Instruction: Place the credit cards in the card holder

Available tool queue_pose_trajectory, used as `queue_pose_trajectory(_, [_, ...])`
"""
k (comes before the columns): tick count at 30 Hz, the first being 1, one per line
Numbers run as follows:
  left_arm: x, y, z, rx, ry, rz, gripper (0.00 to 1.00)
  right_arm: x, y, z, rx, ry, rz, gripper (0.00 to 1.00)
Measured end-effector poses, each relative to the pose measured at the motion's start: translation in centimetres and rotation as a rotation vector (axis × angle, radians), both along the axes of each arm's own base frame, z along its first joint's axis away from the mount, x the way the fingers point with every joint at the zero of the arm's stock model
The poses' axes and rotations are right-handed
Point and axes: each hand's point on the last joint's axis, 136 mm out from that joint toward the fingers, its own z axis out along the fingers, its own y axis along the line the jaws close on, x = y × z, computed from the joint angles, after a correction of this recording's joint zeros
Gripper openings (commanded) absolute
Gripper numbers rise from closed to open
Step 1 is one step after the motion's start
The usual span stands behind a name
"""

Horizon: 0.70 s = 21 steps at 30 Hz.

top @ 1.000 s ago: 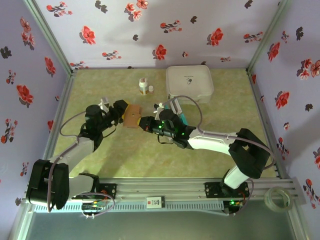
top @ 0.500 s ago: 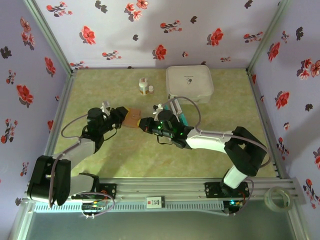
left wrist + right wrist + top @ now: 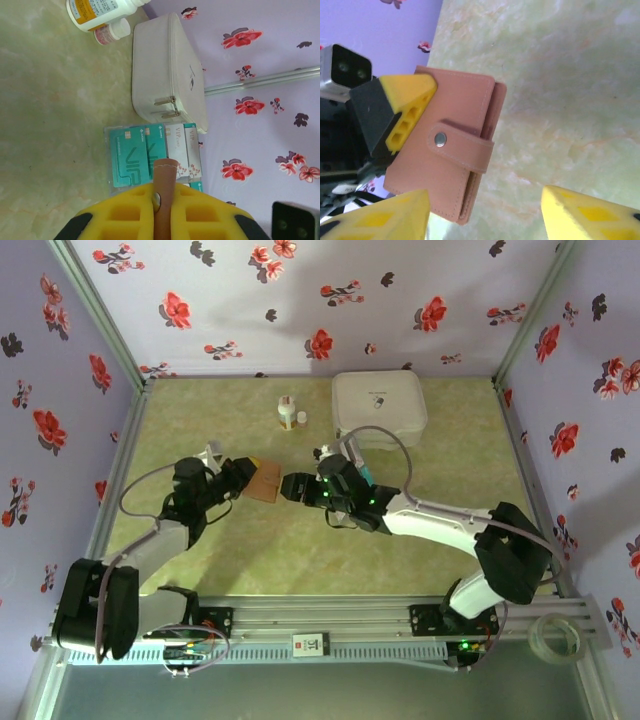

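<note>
The card holder [image 3: 266,480] is a closed tan wallet with a snap strap [image 3: 462,145], held up off the table. My left gripper [image 3: 243,478] is shut on its left edge. In the left wrist view the yellow fingers [image 3: 125,210] pinch the tan leather [image 3: 165,175]. My right gripper [image 3: 485,220] is open just right of the holder and touches nothing. The credit cards [image 3: 150,155], teal and white-grey, lie side by side in a clear tray in front of the white box.
A big white square box [image 3: 380,408] stands at the back right. Two small bottles [image 3: 288,415] stand left of it. My right arm [image 3: 430,520] stretches across the middle of the table. Flowered walls close in three sides.
My left gripper has shut on the card holder. My right gripper, which was shut on it, has opened and let go.
</note>
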Motion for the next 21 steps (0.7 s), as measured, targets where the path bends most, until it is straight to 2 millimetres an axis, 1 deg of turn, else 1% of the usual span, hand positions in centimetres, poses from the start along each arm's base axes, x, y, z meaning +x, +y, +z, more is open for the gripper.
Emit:
queue_pose_trajectory(3, [-0.2, 0.2, -0.1, 0.009, -0.005, 0.004, 0.02, 0.7, 0.2, 1.2, -0.047, -0.036, 0.002, 0.65])
queue_pose_trajectory(5, [-0.3, 0.3, -0.5, 0.012, 0.006, 0.008, 0.01, 1.2, 0.8, 1.8, -0.075, -0.061, 0.009, 0.66])
queue_pose_trajectory(7, [-0.4, 0.4, -0.9, 0.012, 0.021, 0.018, 0.01, 1.6, 1.5, 1.9, -0.103, -0.082, 0.015, 0.66])
queue_pose_trajectory(10, [-0.6, 0.7, -1.3, 0.008, 0.037, 0.038, 0.01, 1.7, 2.7, 1.3, -0.148, -0.101, 0.036, 0.66])
queue_pose_trajectory(16, [-0.6, 1.2, -0.8, -0.017, 0.042, 0.078, 0.01, 1.4, 4.5, -0.8, -0.226, -0.105, 0.078, 0.66])
queue_pose_trajectory(21, [-0.5, 1.4, -0.7, -0.03, 0.05, 0.103, 0.0, 1.5, 5.7, -1.5, -0.249, -0.117, 0.095, 0.66])
